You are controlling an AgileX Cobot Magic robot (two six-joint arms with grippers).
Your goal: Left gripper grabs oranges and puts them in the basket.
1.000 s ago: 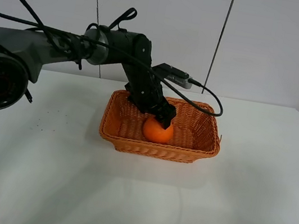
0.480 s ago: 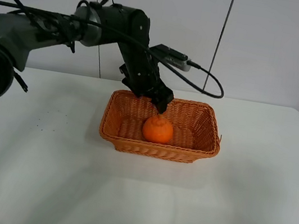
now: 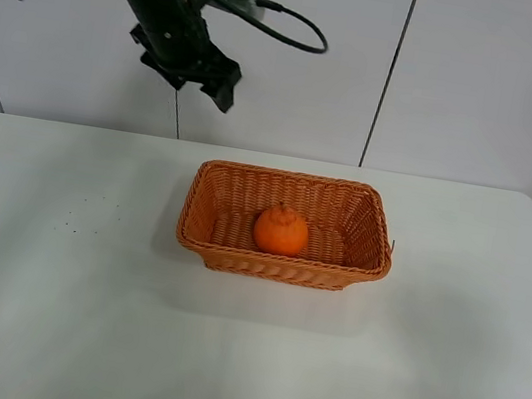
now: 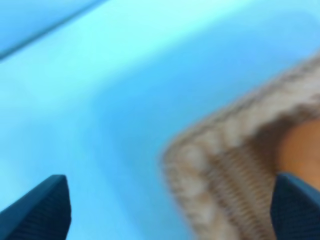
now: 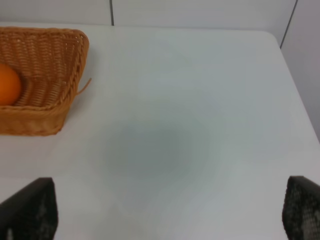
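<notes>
Exterior high view: the basket (image 3: pixel 280 269) stands on the white table (image 3: pixel 75 321), slightly right of centre and nearer the back edge. The orange (image 3: pixel 281 230) rests inside it on the woven floor, about mid-length, knob uppermost. It lies below the rim and nothing touches it.

The left gripper (image 3: pixel 225 89) hangs high in the air, up and to the left of the basket, in front of the white wall panels (image 3: pixel 467 80). It is well apart from both basket and fruit. A black cable (image 3: pixel 295 28) loops from the arm above it. A few small dark specks (image 3: pixel 81 216) mark the table left of the basket.

Left wrist view: the picture is blurred and tinted blue. Both fingers (image 4: pixel 47 207) show at opposite sides of the picture, so the jaws stand wide apart and hold nothing. A corner of the basket (image 4: pixel 220 145) is visible below, with part of the orange (image 4: pixel 302 150) inside it.

Right wrist view: the right gripper (image 5: pixel 167 212) has its two fingertips at opposite sides of the picture, jaws apart and empty, over bare table (image 5: pixel 200 125). The near end of the basket (image 5: pixel 55 55) is in sight, well apart from the fingertips, with the orange (image 5: pixel 7 85) partly visible inside. One loose wicker strand sticks out from the basket's end wall.
</notes>
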